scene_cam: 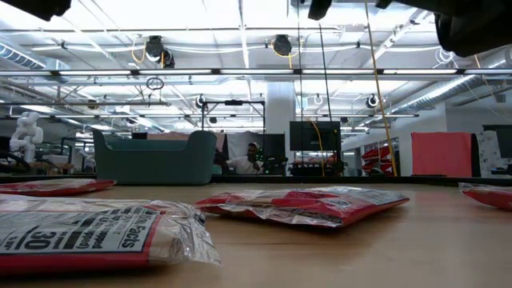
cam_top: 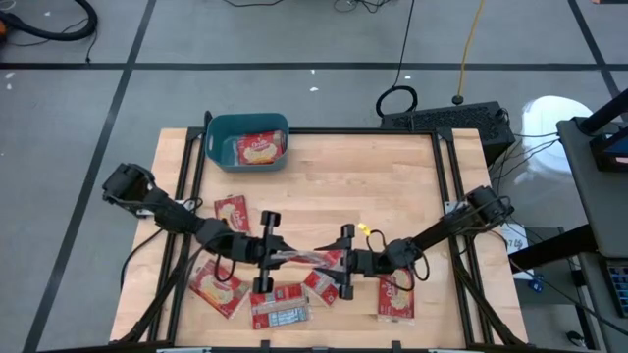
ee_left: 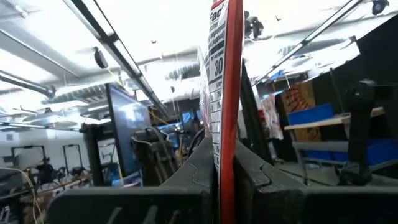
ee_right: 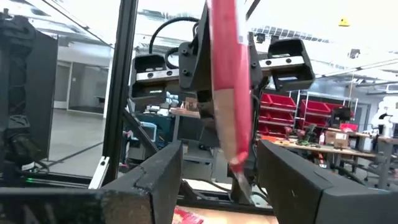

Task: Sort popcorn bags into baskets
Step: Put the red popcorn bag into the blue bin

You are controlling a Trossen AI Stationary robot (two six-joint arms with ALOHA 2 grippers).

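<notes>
From table height both arms are nearly cut off, only dark bits showing along the upper edge, and the popcorn bag held between them cannot be seen there at all. That level view does give the teal basket standing at the far side, a red bag lying flat mid-tabletop, and a bag print-side up close to the camera; it does not show what is inside the basket.

From overhead the basket sits at about 11 o'clock on the wooden tabletop, with one popcorn bag in it. The loose bags lie from about 4 round to 9 o'clock, several partly hidden under the arms: one at, one at, one print-side up at, one at.

Both arms reach toward the middle, pincers facing each other. The left pincer is clenched on one end of a held bag, which its wrist camera sees edge-on, clamped between its fingers. The right pincer stands released, its fingers spread on either side of the bag's far end, not touching it.
</notes>
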